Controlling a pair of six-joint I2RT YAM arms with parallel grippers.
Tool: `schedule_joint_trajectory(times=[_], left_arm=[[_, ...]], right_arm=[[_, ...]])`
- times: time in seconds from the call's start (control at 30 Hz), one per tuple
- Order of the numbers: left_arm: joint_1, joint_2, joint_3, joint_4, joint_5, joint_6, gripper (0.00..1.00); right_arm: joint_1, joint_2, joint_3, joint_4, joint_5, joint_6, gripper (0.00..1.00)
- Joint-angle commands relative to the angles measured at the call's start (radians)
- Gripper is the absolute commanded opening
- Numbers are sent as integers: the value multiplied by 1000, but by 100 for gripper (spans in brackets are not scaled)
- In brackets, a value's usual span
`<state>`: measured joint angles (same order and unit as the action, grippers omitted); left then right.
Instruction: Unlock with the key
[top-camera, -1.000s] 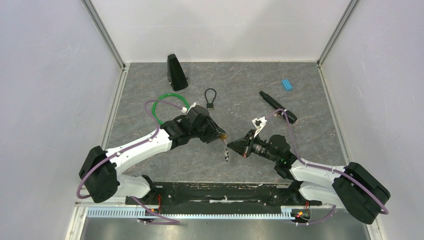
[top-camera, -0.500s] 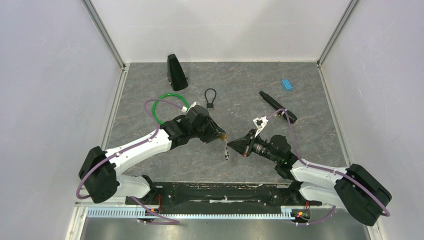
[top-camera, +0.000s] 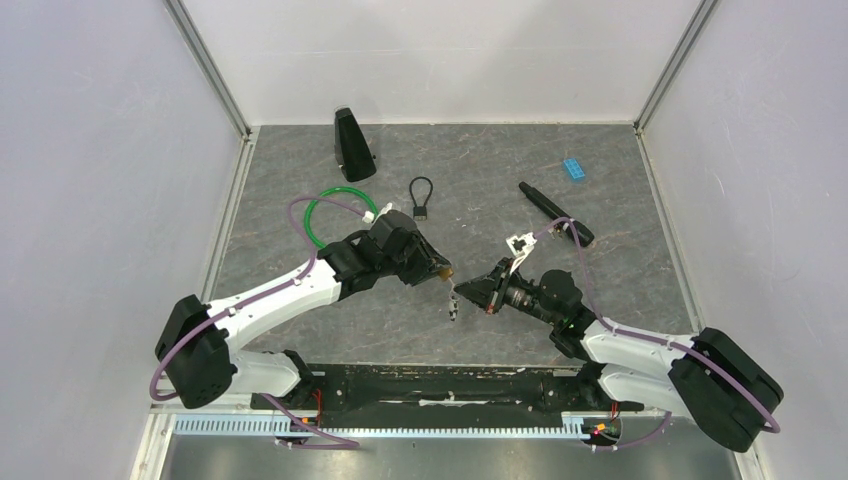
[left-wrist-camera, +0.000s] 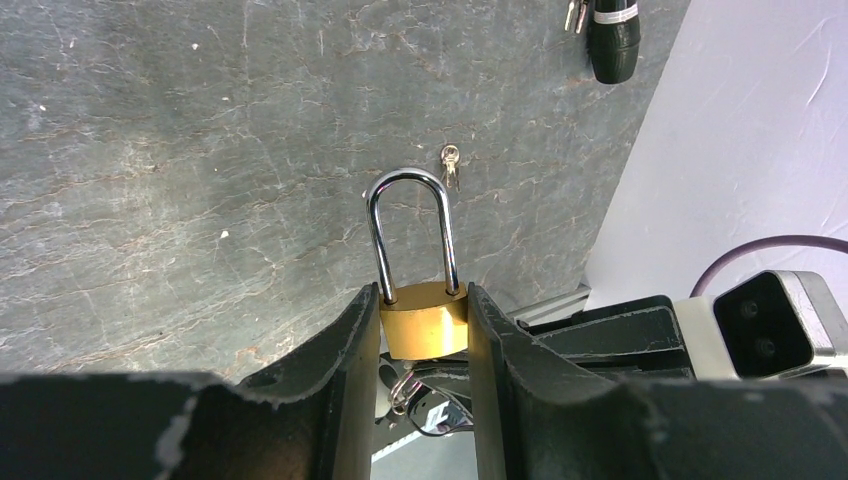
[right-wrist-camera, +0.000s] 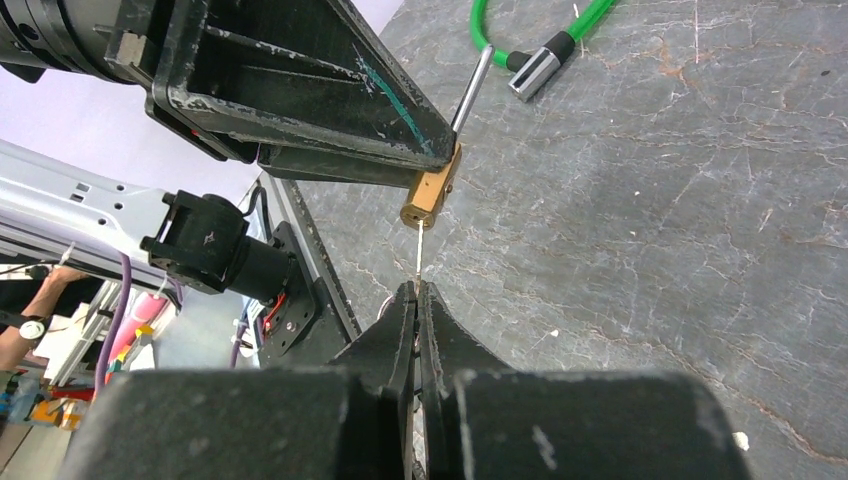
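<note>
The small brass padlock (top-camera: 444, 271) is gripped in the left gripper (top-camera: 436, 267) over the grey marbled table (top-camera: 620, 230). Just beside it the right gripper (top-camera: 459, 291) is seen pinched on a thin silver key (top-camera: 453, 308).

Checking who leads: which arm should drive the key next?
Right. The right gripper pinches the key, its tip touching the padlock; the left gripper only clamps that lock's body.

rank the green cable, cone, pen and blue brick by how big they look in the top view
1. green cable: the widest loop, though partly hidden.
2 and 3. cone and pen: the pen is longer and the cone bulkier, so they are too close to rank.
4. blue brick: clearly the smallest.
</note>
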<state>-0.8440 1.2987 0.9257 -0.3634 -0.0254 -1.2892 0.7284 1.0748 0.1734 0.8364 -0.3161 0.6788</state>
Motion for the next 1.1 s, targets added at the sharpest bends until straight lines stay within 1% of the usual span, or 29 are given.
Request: schedule_joint_trajectory(times=[0.0, 0.73, 1.07], left_arm=[[-7, -30, 12, 46, -14, 37, 2], [-27, -25, 12, 57, -35, 56, 2], [-68, -36, 12, 53, -111, 113, 2]], right_arm=[[-4, 5, 4, 46, -5, 13, 0], [-10, -6, -5, 45, 12, 24, 0], [-24, -18, -13, 42, 24, 74, 0]])
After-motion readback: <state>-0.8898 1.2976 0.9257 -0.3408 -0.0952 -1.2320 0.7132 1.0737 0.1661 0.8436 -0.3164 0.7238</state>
